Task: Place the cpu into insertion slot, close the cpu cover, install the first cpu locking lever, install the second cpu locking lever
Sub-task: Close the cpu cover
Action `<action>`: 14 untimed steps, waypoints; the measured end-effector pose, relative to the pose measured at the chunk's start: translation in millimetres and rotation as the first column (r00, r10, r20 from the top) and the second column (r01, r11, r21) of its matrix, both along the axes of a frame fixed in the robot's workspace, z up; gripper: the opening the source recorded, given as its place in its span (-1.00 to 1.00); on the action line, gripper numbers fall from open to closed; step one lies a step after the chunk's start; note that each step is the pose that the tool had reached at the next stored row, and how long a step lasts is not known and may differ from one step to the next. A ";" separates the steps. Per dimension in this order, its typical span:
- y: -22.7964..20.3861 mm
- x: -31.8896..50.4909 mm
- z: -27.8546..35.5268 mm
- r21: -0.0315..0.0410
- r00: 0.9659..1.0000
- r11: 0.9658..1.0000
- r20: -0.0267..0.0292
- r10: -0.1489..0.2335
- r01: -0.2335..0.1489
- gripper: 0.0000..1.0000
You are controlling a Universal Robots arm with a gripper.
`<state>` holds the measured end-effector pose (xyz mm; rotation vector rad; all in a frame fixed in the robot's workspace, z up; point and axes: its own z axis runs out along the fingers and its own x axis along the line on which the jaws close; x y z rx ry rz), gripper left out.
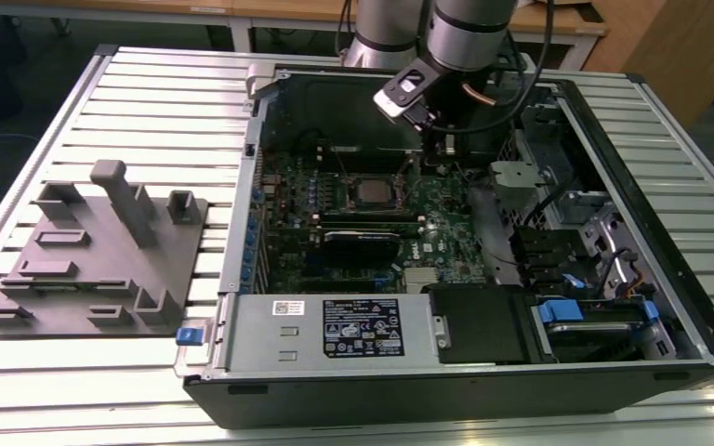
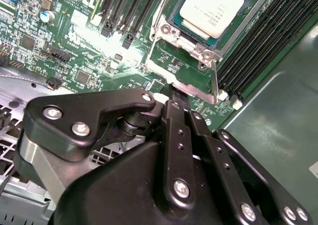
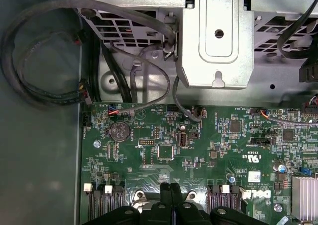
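- The cpu [image 2: 211, 9] lies just ahead of the gripper [image 2: 175, 92], whose 2 black fingers [image 3: 166, 192] are pressed together with no gap.
- The fingertips touch the outer edge of the cpu cover [image 2: 196, 90], which is swung open, off the slot. They do not pinch it.
- Just past the cover, the cpu sits flat in the insertion slot [image 2: 172, 22], silver top up.
- On 2 sides of the slot run long black memory slots [image 2: 258, 46].
- Farthest from the gripper, in the exterior view, a grey fixture [image 1: 97, 251] lies outside the computer case [image 1: 456, 390], on the slatted table [image 1: 146, 84].
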<state>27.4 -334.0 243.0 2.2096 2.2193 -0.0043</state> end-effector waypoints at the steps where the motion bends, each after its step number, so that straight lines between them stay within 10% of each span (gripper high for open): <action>1: 0.0 -0.3 0.0 0.000 1.000 1.000 0.000 0.000 0.000 -0.80; 14: 0.0 -4.8 0.0 0.000 1.000 1.000 0.000 0.000 0.000 -0.80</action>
